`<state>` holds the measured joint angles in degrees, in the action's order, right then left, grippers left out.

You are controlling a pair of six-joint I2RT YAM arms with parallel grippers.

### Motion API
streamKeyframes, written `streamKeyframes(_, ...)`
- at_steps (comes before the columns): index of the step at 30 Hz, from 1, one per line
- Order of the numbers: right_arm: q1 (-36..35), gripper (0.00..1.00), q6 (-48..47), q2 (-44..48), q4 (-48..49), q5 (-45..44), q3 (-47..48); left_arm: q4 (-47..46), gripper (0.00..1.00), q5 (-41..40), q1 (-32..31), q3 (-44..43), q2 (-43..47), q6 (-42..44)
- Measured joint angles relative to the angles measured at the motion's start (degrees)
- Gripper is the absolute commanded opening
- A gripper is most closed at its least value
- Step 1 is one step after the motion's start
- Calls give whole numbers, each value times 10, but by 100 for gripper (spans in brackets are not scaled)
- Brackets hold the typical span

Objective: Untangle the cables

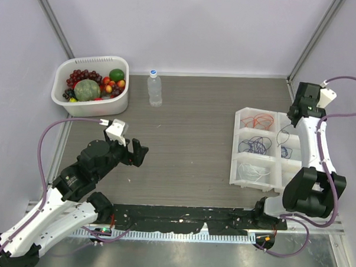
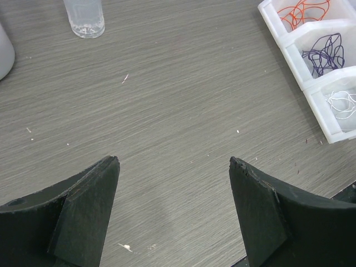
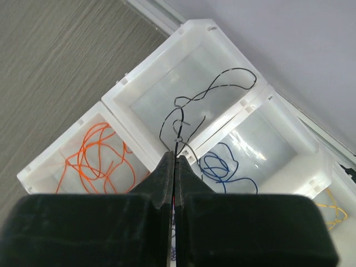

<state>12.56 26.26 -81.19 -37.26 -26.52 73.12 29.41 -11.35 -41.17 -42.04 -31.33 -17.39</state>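
Right end effector (image 3: 175,157) is shut tight, tips pinching the lower end of a black cable (image 3: 213,87). The rest of that cable loops up over the middle compartment in the right wrist view. Left end effector (image 2: 173,162) stands wide open w/ nothing btwn its fingers, over bare table (image 1: 196,128) at lower left of the top view.

Table is grey wood-grain & fills the middle of that frame. White tray (image 1: 235,149) w/ separate compartments sits at centre right, the right arm reaching over its top-right corner. White basket (image 1: 92,59) of fruit sits upper left. Clear bottle (image 1: 154,90) stands upright just right of it, not touching.

Cables, each in its own compartment:
- Orange cable (image 3: 97,161) is in the tray's top-left cell per the top view.
- Purple cable (image 2: 325,53) is in the cell below that.
- White cable (image 2: 342,103) is below again, bottom-left cell.
- Blue cable (image 3: 219,167) lies in the cell beside the black one, lower right of centre in the right wrist view.
- Yellow cable (image 3: 328,208) shows at the far right edge there, partly hidden.
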Motion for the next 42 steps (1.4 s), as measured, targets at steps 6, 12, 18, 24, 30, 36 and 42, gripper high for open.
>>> streamKeyframes(6,75,1,20,-11,67,50,-6,0,84,0,0,0,0,0)
streamKeyframes(12,123,1,23,-88,137,98,14,0,84,0,0,0,0,0)
streamKeyframes(18,124,0,21,-132,188,117,52,0,84,0,0,0,-1,0)
streamKeyframes(24,124,1,32,-164,228,130,110,0,83,-6,1,0,-2,0)
streamKeyframes(30,124,1,43,-176,250,140,97,0,84,-7,1,0,-1,0)
streamKeyframes(36,124,1,61,-170,270,150,20,0,84,-7,1,0,3,0)
streamKeyframes(42,124,1,97,-109,286,161,-104,0,84,-6,3,0,3,0)
